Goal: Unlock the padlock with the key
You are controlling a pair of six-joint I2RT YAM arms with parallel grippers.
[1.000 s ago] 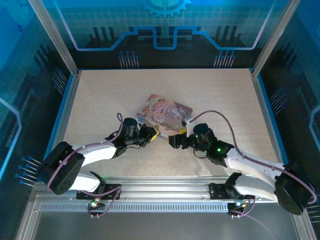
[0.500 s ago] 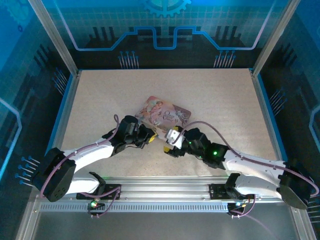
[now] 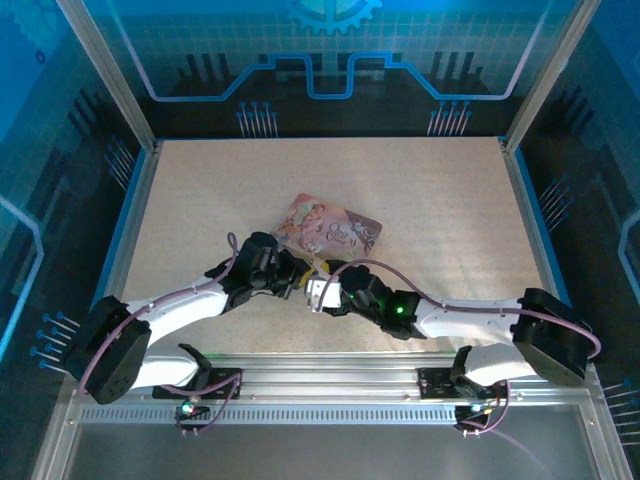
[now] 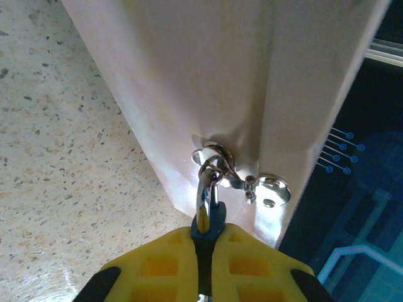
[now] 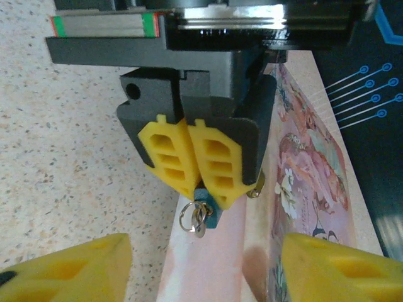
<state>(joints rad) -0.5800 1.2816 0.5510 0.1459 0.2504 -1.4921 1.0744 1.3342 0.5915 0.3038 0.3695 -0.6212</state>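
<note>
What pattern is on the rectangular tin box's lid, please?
The rectangular tin box has a pink lid illustrated with figures and flowers, clearest in right wrist view.

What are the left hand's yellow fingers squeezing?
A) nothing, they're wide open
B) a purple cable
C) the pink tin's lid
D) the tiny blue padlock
D: the left hand has its yellow fingers shut on the padlock, whose silver loop hooks through the latch of the tin.

Bare table (image 3: 250, 180) beyond pink tin (image 3: 335, 230)
</note>
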